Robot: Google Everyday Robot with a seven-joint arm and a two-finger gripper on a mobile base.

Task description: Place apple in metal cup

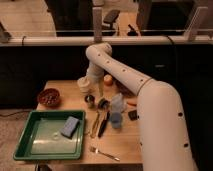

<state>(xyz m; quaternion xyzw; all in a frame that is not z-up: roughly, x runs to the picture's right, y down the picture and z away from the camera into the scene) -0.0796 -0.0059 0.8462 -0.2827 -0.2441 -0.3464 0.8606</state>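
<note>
The apple, small, round and yellow-orange, sits on the wooden table near its back edge, just right of my arm's wrist. The metal cup stands upright in the middle of the table. My gripper hangs down from the white arm between the two. It is just above and right of the cup and left of and in front of the apple. It holds nothing that I can see.
A green tray with a blue sponge fills the front left. A red bowl is at the left and a white cup behind the metal cup. A blue cup, a carrot, utensils and a fork lie to the right and front.
</note>
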